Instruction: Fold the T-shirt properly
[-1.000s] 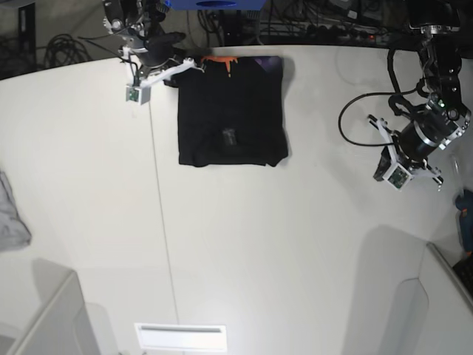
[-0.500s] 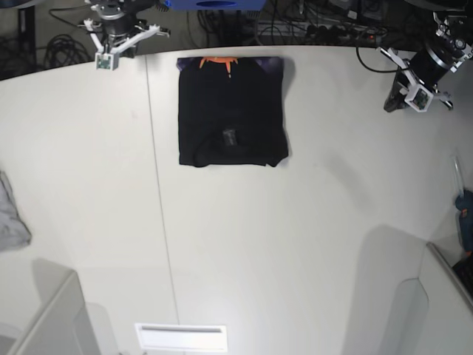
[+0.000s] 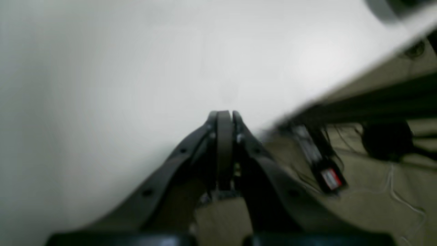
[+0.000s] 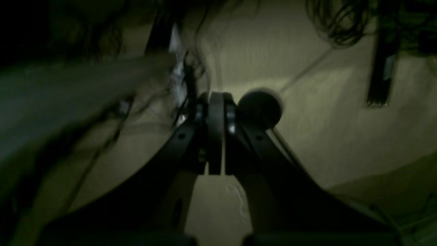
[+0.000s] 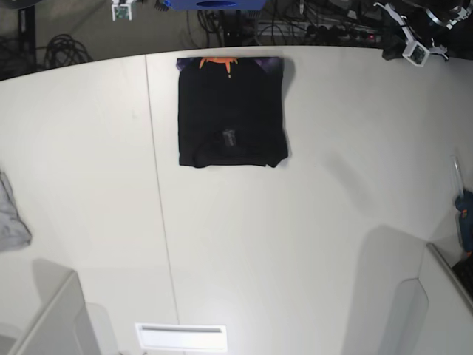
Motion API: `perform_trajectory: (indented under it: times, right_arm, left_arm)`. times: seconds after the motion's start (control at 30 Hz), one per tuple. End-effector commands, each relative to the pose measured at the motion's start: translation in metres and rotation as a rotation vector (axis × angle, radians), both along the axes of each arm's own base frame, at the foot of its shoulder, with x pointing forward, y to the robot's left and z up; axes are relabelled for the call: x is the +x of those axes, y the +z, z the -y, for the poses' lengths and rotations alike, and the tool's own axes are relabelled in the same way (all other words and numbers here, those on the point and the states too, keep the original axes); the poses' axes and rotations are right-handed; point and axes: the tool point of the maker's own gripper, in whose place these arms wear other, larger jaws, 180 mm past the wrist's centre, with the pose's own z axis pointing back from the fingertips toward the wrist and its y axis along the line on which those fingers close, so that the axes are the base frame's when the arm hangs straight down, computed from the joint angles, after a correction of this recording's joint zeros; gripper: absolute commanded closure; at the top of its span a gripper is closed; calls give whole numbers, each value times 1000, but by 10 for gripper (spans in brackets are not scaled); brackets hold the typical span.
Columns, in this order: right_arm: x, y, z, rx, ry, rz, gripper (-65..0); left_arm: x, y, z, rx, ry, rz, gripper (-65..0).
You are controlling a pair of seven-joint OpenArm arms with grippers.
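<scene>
The black T-shirt lies folded into a neat rectangle on the white table, near the far edge. Its orange mark and a purple strip show at the top. My left gripper is at the far right corner, well away from the shirt. In the left wrist view it is shut and empty over the table's edge. My right arm's wrist barely shows at the top left. In the right wrist view the right gripper is shut and empty over the floor.
A small grey cloth lies at the table's left edge. Cables and a blue box lie beyond the far edge. White panels stand at the bottom left and bottom right. A blue object is at the right edge.
Both arms have pulled back from the table to beyond its far edge, the left one up to the far right corner, the right one nearly out of view. The shirt has not moved.
</scene>
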Motion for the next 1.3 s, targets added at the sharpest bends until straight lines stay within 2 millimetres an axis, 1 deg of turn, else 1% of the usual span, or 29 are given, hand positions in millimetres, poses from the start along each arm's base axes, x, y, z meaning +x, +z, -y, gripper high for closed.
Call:
perform_trajectory:
  times: [0.0, 0.1, 0.17, 0.33, 0.4, 0.5, 0.57, 0.63, 0.7, 0.8, 0.83, 0.9, 1.0, 1.03, 1.1, 1.17, 1.27]
  right_arm:
    - [-9, 4, -9, 22, 35, -13, 0]
    - [-35, 2, -27, 72, 116, -110, 0]
    - [-46, -3, -38, 95, 147, -162, 0]
    - [-70, -27, -45, 91, 208, -254, 0]
    - [-75, -40, -42, 74, 254, -278, 0]
    - [-82, -57, -36, 53, 356, -308, 0]
    - [-84, -66, -30, 35, 417, -321, 0]
    - [-84, -74, -24, 14, 460, -330, 0]
    - [-80, -85, -6, -31, 502, -334, 0]
    - [-73, -97, 16, -88, 516, -345, 0]
    - [-69, -101, 21, -103, 520, -344, 0]
    - [-67, -108, 26, -122, 540, -353, 0]
    - [-74, -118, 23, -129, 587, -375, 0]
    - [-77, -122, 15, -116, 600, -369, 0]
    - [-85, -131, 5, -105, 607, -363, 0]
    - [-91, -143, 2, -109, 596, -363, 0]
    - [-107, -161, 0, -126, 589, -377, 0]
  left_arm:
    - [-6, 3, 3, -16, -11, -6, 0]
    - [-29, -4, 0, -18, 5, -68, 0]
    - [-48, -16, -4, -27, 57, -117, 0]
    - [-103, -50, -17, -48, 226, -251, 0]
    - [-119, -60, -19, -69, 284, -269, 0]
    - [-129, -75, -4, -136, 321, -270, 0]
    - [-145, -92, 7, -156, 309, -314, 0]
    - [-166, -112, 23, -154, 241, -384, 0]
    - [-187, -132, 45, -173, 202, -444, 0]
    - [-201, -153, 63, -207, 222, -482, 0]
    - [-203, -160, 67, -216, 237, -490, 0]
    - [-208, -172, 78, -237, 265, -516, 0]
    - [-210, -187, 88, -253, 279, -543, 0]
    - [-211, -191, 90, -258, 278, -552, 0]
    - [-209, -201, 94, -265, 271, -566, 0]
    - [-208, -209, 100, -276, 256, -586, 0]
    - [-206, -221, 110, -298, 235, -634, 0]
